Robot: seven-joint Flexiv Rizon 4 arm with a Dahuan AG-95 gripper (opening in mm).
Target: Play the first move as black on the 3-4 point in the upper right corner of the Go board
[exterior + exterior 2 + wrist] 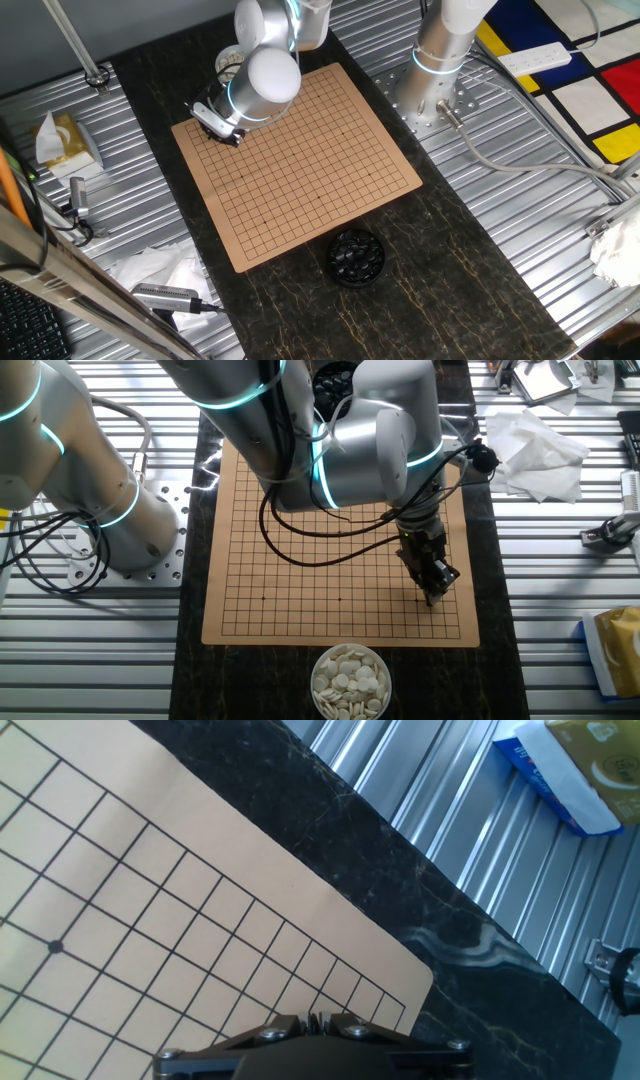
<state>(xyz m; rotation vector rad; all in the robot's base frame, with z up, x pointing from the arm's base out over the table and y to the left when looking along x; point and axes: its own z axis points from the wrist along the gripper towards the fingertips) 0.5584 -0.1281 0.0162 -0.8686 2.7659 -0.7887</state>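
My gripper (313, 1018) hangs low over the corner of the tan Go board (260, 870), near its right edge in the other fixed view (437, 592). Its fingers are pressed together on a thin dark sliver, the black stone (313, 1016), seen edge-on in the hand view. A star dot (55, 947) lies left of the fingers. The 3-4 point is one of the bare crossings a step from that dot; no stone lies on the grid. In one fixed view the gripper (228, 133) sits at the board's far left corner.
A bowl of black stones (356, 257) stands off one board edge and a bowl of white stones (350, 680) off the opposite edge. Dark marbled mat (400, 850) surrounds the board. A gold tissue box (560, 770) and crumpled tissues (535, 450) lie on the ribbed metal table.
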